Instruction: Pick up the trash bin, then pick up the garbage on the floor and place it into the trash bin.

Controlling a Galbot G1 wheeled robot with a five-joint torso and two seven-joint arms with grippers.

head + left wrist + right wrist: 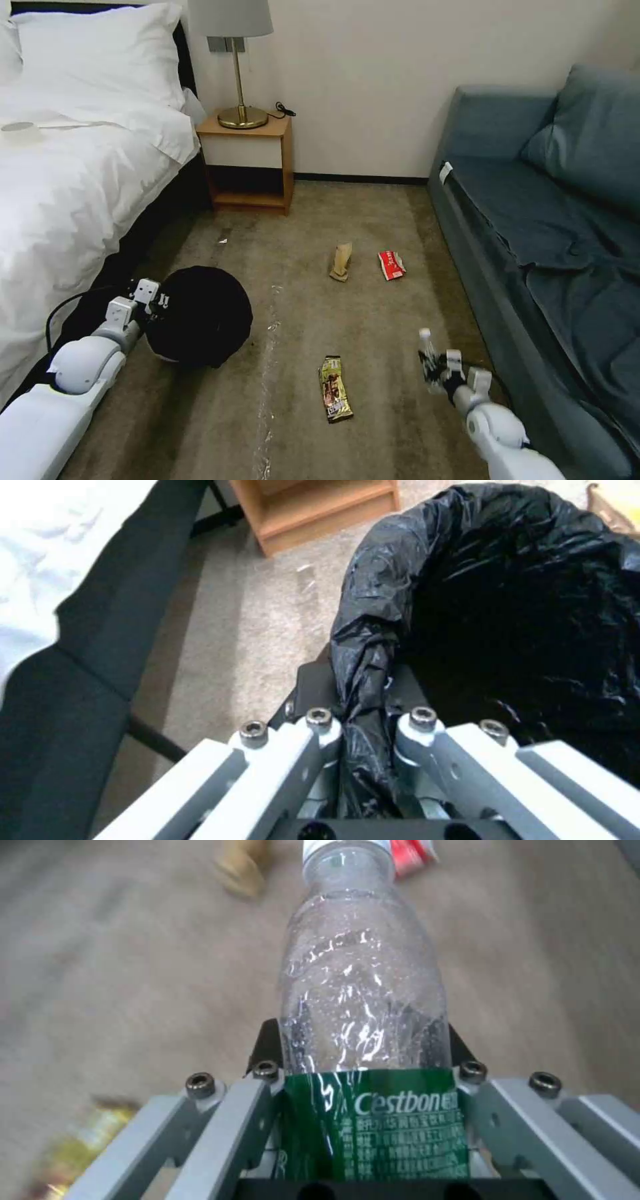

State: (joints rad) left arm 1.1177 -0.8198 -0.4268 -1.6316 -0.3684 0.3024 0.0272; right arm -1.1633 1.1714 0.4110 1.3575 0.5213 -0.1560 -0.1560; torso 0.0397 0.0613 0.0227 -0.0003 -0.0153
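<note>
Round white plastic trash bin (200, 323) with black liner is clamped at its rim by left gripper (363, 720); clear plastic bottle (363, 1005) with green label is pinched in right gripper (367, 1075) above the carpet's sofa-side edge.

light: soft, even, indoor | shadows: faint | blur: carpet (120, 965) smeared, right wrist view

Black-lined trash bin (200, 317); clear bottle (363, 990) aloft

Left gripper (159, 301) clamped; right gripper (433, 363) clamped (both arms extended).
</note>
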